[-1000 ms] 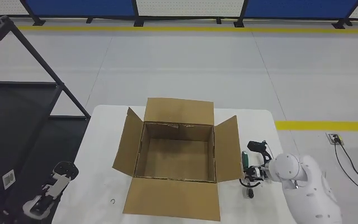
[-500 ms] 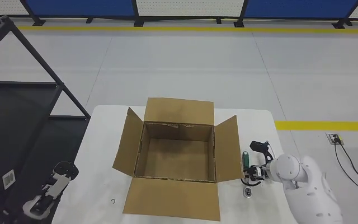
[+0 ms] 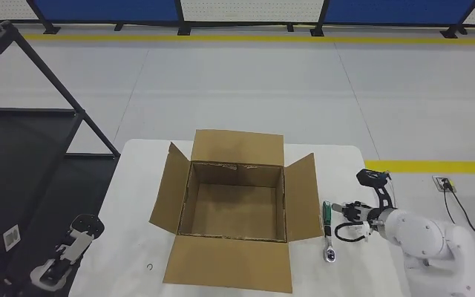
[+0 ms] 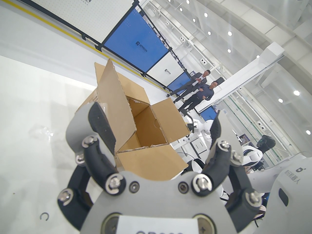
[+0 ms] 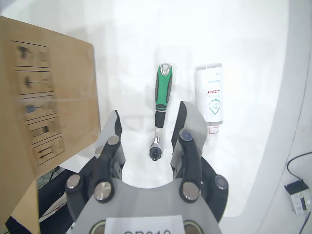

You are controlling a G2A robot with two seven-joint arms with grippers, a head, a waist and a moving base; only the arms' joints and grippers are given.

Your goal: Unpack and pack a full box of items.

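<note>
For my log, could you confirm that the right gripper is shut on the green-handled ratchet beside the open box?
Not quite: the right gripper is open, not shut on the green-handled ratchet. The right wrist view shows it lying on the table beside the open box, clear of both fingers.

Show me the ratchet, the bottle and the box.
Ratchet (image 5: pixel 159 112): right wrist view, lower handle.
Bottle (image 5: pixel 209 96): right wrist view, label.
Box (image 3: pixel 230 211): top view, bare inner floor.

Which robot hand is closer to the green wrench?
Right. The right gripper, jaws open, hangs beside the wrench; the left gripper sits past the box, at the table's other edge.
</note>
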